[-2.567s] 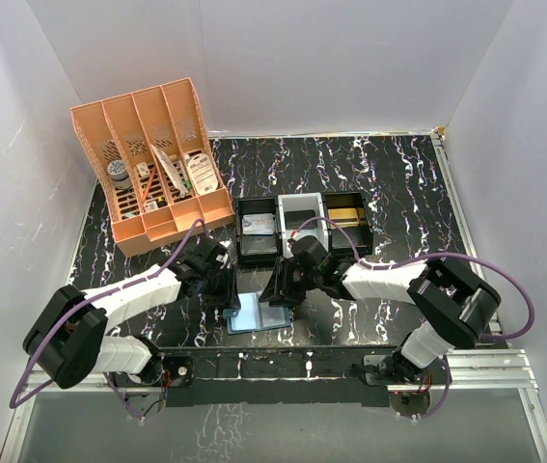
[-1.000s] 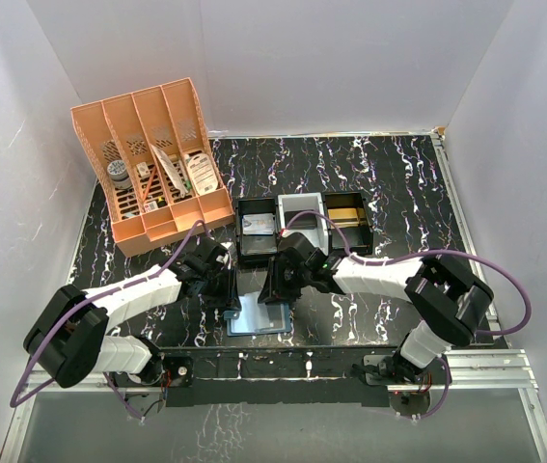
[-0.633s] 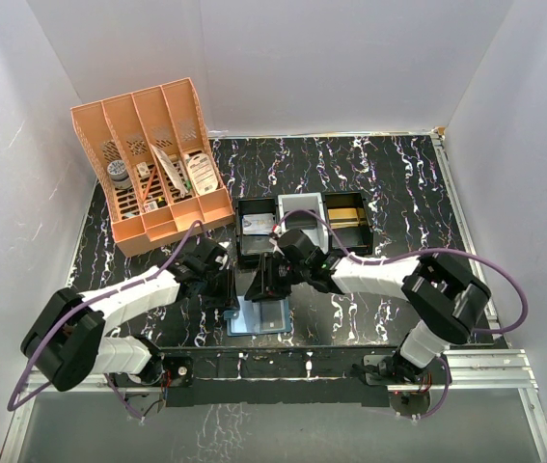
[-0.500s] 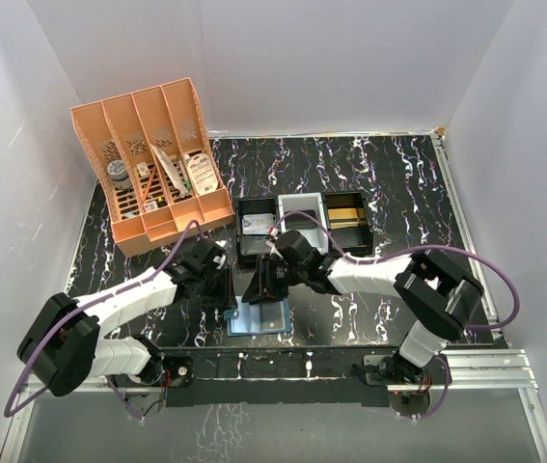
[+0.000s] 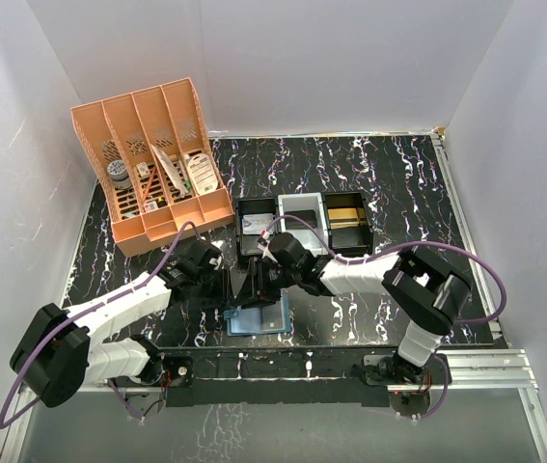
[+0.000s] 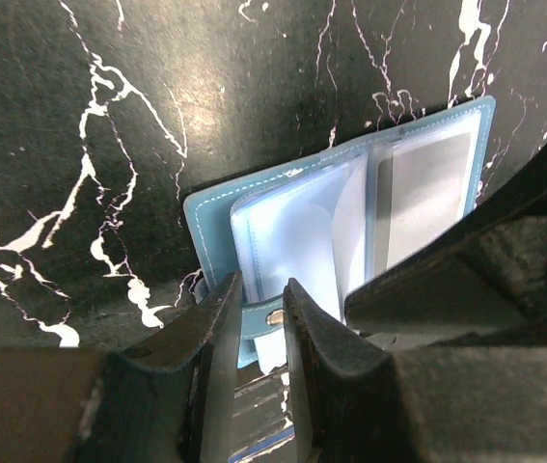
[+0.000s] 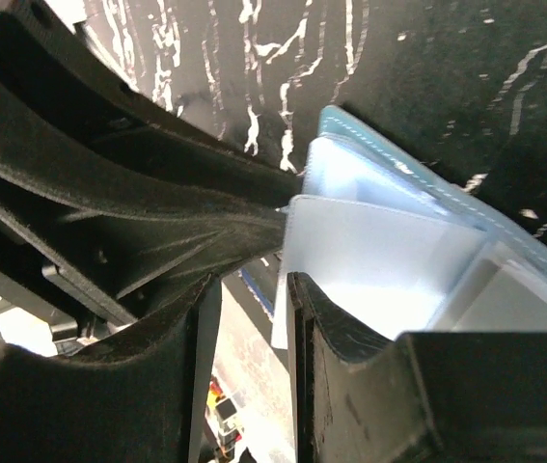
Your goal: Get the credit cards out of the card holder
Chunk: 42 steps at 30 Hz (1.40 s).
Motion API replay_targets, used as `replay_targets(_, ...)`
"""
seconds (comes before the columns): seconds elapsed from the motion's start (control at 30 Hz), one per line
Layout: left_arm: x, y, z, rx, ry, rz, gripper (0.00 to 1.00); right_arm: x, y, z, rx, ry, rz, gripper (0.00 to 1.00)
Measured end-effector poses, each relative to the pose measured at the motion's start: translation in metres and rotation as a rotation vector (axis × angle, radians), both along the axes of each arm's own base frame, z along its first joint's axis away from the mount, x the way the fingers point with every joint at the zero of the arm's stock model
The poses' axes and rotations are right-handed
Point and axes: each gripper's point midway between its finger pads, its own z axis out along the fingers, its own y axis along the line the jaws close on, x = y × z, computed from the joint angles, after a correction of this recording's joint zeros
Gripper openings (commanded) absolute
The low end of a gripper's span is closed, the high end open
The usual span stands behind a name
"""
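The card holder point(image 5: 258, 320) lies open on the table point(image 5: 403, 178), close to the near edge and about midway along it. Its teal cover faces down and its pale blue clear sleeves point(image 7: 379, 256) fan upward.

My left gripper point(image 6: 259, 294) reaches in from the left-edge side. It is closed to a narrow slit on the holder's teal snap tab point(image 6: 265, 316), which sits between the two fingers at the cover's left rim. One sleeve leaf stands up just past my fingertips.

My right gripper point(image 7: 254, 289) comes in from the right-edge side, low over the same half of the holder and almost touching the left one. Its jaws are only a thin gap apart. The free edge of one clear sleeve lies against the inner face of one finger point(image 7: 302, 318), but I cannot tell whether the sleeve is actually pinched or only resting there.

Three small trays stand side by side toward the middle of the table, just beyond both grippers. They are a black tray point(image 5: 257, 253), a white tray point(image 5: 301, 204) and another black tray with a yellowish inside point(image 5: 347, 214).

An orange desk organizer point(image 5: 172, 217) sits at the far left corner, with small items in its slots.
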Motion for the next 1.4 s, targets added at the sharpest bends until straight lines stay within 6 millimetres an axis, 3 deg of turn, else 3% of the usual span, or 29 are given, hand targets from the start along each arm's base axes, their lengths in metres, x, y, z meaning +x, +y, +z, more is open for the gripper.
replay_targets(0.27,-0.005,-0.006,0.000,-0.033,0.013,-0.049,0.23,0.008,-0.015,-0.010,-0.104,-0.019,-0.079,0.33)
replay_targets(0.53,-0.014,-0.007,-0.017,-0.010,0.094,-0.085,0.20,0.005,-0.011,-0.009,-0.079,-0.011,-0.052,0.33)
replay_targets(0.77,-0.015,-0.009,-0.016,-0.016,0.100,-0.090,0.25,0.006,-0.012,-0.013,-0.085,-0.002,-0.065,0.33)
replay_targets(1.13,0.001,-0.019,0.005,-0.067,0.021,-0.063,0.31,0.041,-0.044,0.023,-0.117,-0.151,-0.252,0.36)
replay_targets(1.4,0.003,-0.037,0.014,-0.148,0.027,-0.097,0.26,0.043,-0.068,0.001,-0.197,-0.119,-0.299,0.27)
